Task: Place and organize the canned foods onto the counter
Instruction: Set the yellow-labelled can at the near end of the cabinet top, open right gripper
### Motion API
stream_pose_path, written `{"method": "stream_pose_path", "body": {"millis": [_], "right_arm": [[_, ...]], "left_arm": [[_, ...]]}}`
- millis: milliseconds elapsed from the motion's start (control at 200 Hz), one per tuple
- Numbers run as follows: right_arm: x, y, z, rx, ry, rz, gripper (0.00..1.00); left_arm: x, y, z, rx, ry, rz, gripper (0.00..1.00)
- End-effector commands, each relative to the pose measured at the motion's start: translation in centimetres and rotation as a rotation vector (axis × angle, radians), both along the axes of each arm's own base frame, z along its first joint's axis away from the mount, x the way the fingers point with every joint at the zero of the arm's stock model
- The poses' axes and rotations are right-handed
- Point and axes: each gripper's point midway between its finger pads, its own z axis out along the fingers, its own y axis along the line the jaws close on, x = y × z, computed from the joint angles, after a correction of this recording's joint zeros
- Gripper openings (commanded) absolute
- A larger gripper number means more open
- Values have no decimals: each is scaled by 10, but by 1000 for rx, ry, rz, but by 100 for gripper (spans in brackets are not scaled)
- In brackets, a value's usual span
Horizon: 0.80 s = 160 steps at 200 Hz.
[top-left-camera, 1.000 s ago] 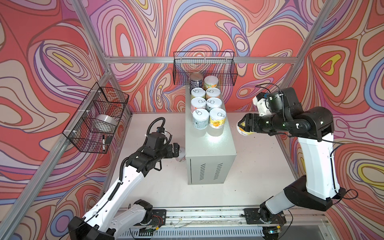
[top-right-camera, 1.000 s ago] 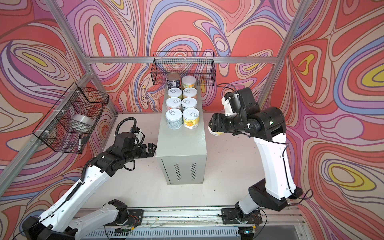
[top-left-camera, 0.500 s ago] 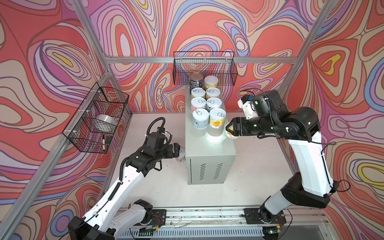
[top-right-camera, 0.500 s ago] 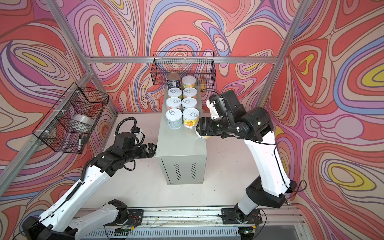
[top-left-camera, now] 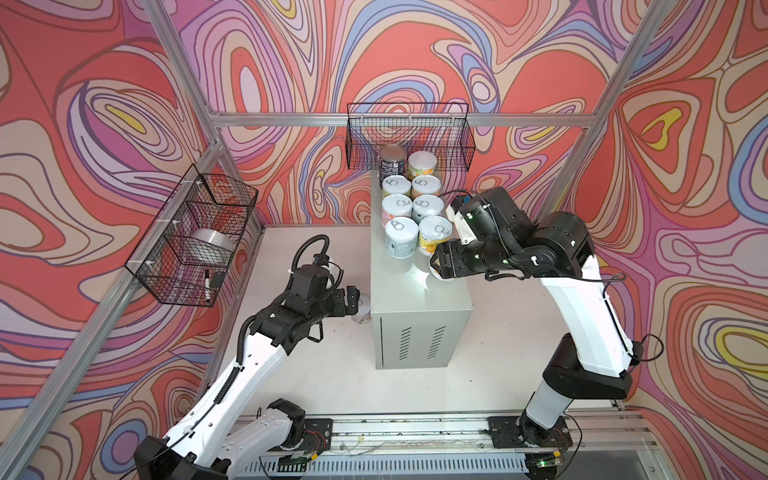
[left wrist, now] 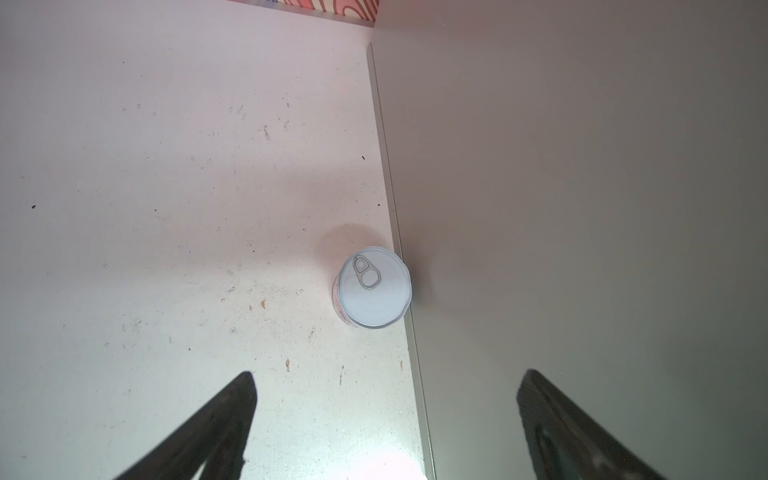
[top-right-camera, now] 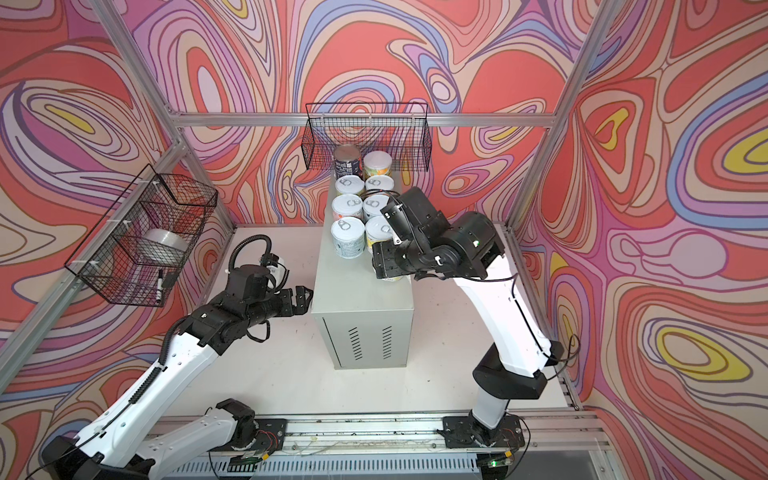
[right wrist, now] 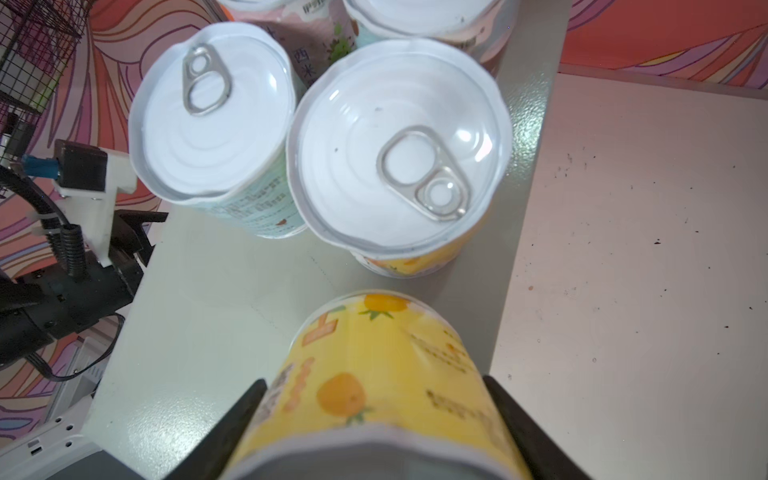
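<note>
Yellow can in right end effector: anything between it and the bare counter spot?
Nothing visible. The yellow can, clamped in the right end effector, is over bare counter; the nearest placed can stands just beyond, apart from it.

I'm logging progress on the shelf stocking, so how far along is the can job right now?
Done: eight cans stand in two rows on the counter. In hand: the right gripper holds a yellow can over the counter's bare front part, not yet set down. Left: one can stands on the white tabletop beside the counter, the open left gripper near it.
</note>
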Motion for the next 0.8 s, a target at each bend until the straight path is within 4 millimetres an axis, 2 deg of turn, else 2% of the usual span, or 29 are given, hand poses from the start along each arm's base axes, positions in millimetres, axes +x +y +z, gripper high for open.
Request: {"method": "stream_pose_path", "body": {"millis": [0, 190, 275, 326, 461, 576, 796], "right_arm": [[-2, -2, -5, -34, 2, -8, 0], [-3, 1, -13, -57, 21, 2, 0], [-4, 4, -15, -59, 28, 13, 23], [-4, 3, -15, -60, 28, 13, 52], [-4, 3, -14, -54, 25, 12, 73], [-6, 5, -11, -40, 23, 20, 80], [-5, 4, -9, -39, 16, 14, 84]], "left_arm": [[2, -2, -1, -7, 5, -4, 99], [5, -4, -5, -10, 14, -7, 99], [6, -4, -4, -9, 14, -6, 99], [7, -5, -4, -10, 13, -9, 99], [8, -6, -6, -10, 18, -7, 99], [8, -6, -4, -18, 13, -9, 99], [5, -4, -5, -18, 10, -3, 100]]}}
